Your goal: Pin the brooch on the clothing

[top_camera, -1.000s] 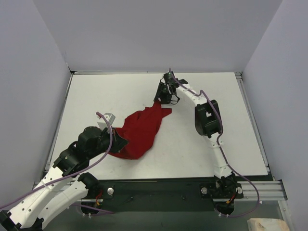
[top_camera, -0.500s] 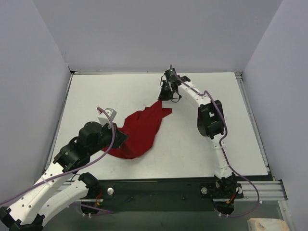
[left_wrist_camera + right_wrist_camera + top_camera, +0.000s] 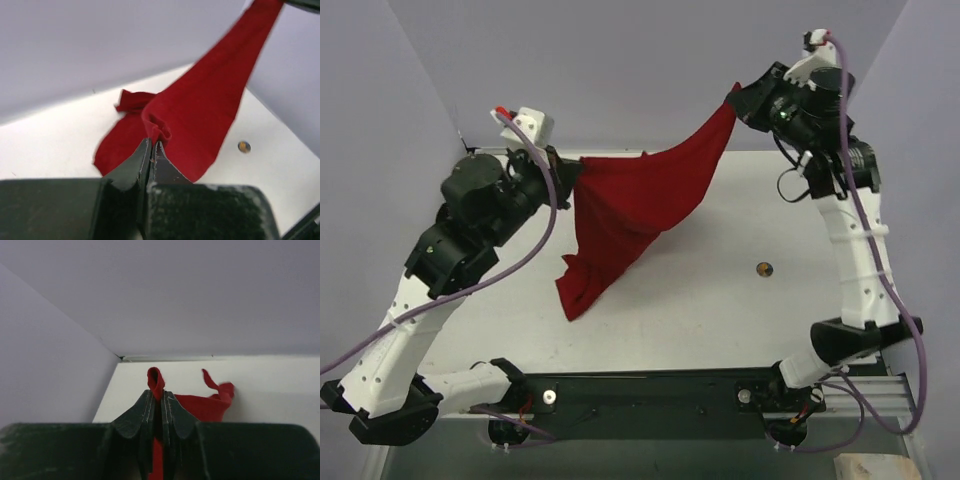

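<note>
Both jaws raised | T-shirt lifted, stretched | brooch now visible

Plain pale walls enclose a white table on three sides.

Both arms have swung up in the last second, hoisting the red T-shirt from its heap at the centre of the table. It now hangs stretched between the left pincer at 10 o'clock and the right pincer at 1 o'clock. The brooch, earlier hidden by the right arm, shows at 3 o'clock.
</note>
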